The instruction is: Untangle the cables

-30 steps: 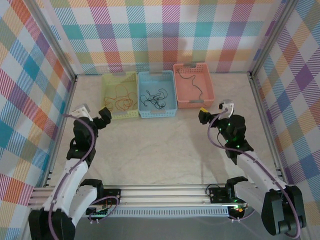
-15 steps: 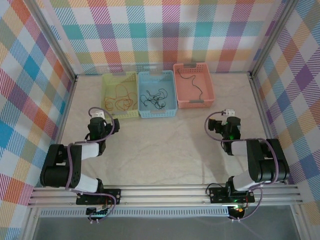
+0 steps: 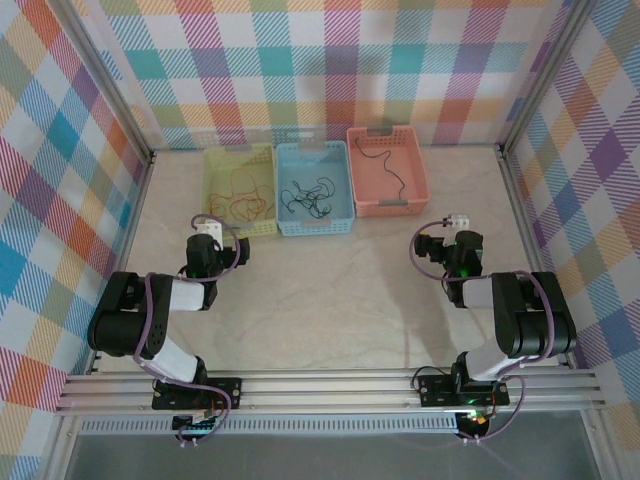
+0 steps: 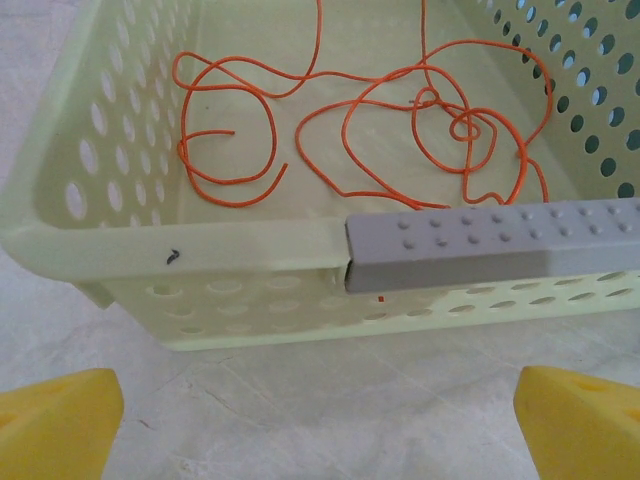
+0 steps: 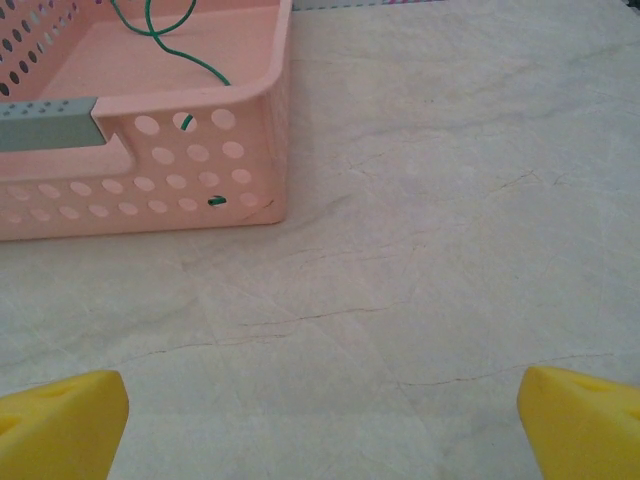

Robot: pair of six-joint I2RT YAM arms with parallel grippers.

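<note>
Left fingers (image 4: 55, 425) spread wide, holding nothing, just short of the pale green basket (image 4: 200, 250) — orange cable (image 4: 400, 130) looped inside. Right fingers (image 5: 60, 425) apart and empty above the counter (image 5: 450, 250), near the pink basket (image 5: 200, 105) holding a dark cable (image 5: 165, 35). Black cable (image 3: 312, 195) lies in the blue basket (image 3: 316, 228).

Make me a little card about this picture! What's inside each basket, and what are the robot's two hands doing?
yellow-green basket: orange cable inside, looped over itself
blue basket: black cables inside
pink basket: one thin green cable inside
left gripper: open, holding nothing, facing the yellow-green basket
right gripper: open, holding nothing, over the table near the pink basket's corner
</note>
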